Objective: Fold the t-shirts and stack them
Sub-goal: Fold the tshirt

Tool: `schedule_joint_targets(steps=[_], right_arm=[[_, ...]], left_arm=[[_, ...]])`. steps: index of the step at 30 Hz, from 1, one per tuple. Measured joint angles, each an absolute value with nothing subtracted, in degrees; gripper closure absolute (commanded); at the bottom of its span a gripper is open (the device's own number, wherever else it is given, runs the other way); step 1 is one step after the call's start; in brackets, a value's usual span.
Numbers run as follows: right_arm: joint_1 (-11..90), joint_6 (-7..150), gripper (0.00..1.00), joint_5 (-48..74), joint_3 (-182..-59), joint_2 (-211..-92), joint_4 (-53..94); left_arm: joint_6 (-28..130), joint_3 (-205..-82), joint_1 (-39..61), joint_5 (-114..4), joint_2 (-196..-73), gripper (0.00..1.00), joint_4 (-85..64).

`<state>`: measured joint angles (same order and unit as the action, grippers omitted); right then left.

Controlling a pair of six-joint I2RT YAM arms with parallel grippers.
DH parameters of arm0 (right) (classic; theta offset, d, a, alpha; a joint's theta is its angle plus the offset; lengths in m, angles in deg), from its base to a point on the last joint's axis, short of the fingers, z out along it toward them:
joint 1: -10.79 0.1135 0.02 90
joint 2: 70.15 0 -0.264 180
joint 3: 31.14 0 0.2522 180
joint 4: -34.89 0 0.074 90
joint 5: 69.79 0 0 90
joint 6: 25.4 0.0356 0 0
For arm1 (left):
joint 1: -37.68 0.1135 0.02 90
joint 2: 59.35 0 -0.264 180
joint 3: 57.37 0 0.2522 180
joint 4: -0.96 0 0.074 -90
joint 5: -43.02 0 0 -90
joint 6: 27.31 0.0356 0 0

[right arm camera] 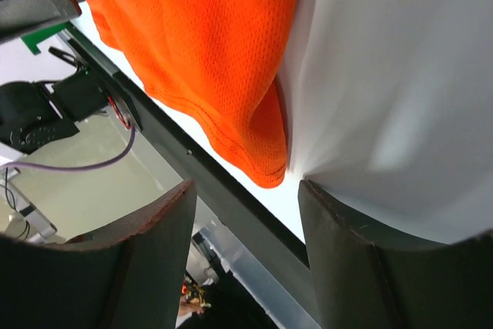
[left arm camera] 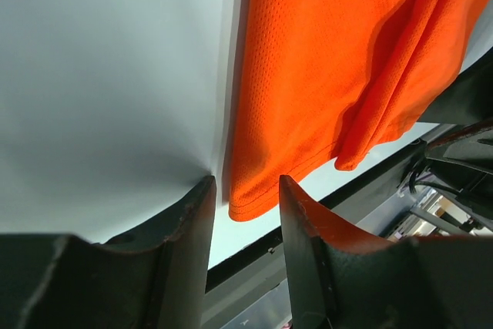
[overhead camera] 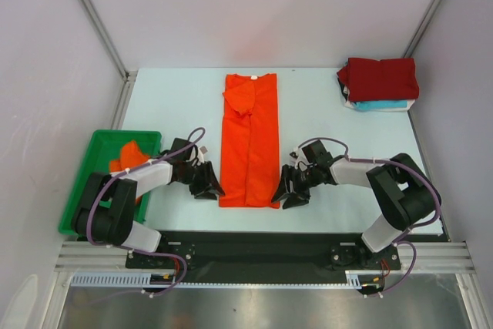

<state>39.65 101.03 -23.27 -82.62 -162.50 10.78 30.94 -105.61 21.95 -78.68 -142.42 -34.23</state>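
Note:
An orange t-shirt [overhead camera: 250, 140] lies on the table folded into a long narrow strip, collar at the far end. My left gripper [overhead camera: 209, 189] is open just left of its near left corner [left arm camera: 250, 204], which lies just beyond the open jaws. My right gripper [overhead camera: 286, 194] is open just right of the near right corner [right arm camera: 266, 171], which also lies just beyond its jaws. A folded dark red t-shirt [overhead camera: 380, 77] lies on a turquoise one [overhead camera: 379, 105] at the far right. More orange cloth [overhead camera: 128, 157] sits in the green tray [overhead camera: 85, 182].
The table's near edge and a black rail [overhead camera: 254, 246] run just to the near side of both grippers. Frame posts stand at the far corners. The stack at the far right lies close to the table's right edge.

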Motion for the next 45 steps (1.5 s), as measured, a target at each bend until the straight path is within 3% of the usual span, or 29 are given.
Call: schedule_joint_targets(steps=[11, 19, 23, 24, 26, 27, 33, 39, 45], right_arm=[[39.6, 103.4, 0.46, -22.1, -82.7, -163.4, 12.1], [39.6, 104.0, 0.6, -22.7, -82.7, -165.1, 13.5], [39.7, 103.6, 0.81, -22.0, -82.5, -165.9, 14.1], [39.6, 103.6, 0.86, -21.9, -82.5, -166.2, 14.3], [39.7, 103.5, 0.91, -21.6, -82.5, -166.4, 14.3], [39.7, 103.5, 1.0, -21.4, -82.5, -166.4, 14.4], [39.7, 101.4, 1.0, -20.4, -82.6, -165.4, 13.8], [38.9, 95.9, 1.0, -18.6, -83.6, -155.9, 9.8], [32.7, 92.4, 1.0, -18.2, -86.2, -151.2, 8.5]], left_arm=[[29.7, -105.2, 21.6, -78.7, -142.3, 0.59, -33.0], [29.7, -103.8, 20.6, -78.7, -142.1, 0.74, -32.9], [29.7, -102.8, 19.9, -78.9, -141.5, 0.87, -32.7], [29.7, -102.6, 19.7, -78.9, -141.4, 0.99, -32.7], [29.7, -102.6, 19.6, -79.2, -141.4, 0.99, -32.5], [29.7, -102.6, 19.6, -79.2, -141.3, 1.0, -32.4], [30.7, -103.4, 20.1, -79.3, -139.8, 0.99, -33.7], [33.8, -106.2, 22.4, -78.7, -136.1, 1.0, -36.1], [36.4, -111.4, 23.3, -78.3, -135.4, 1.0, -38.3]])
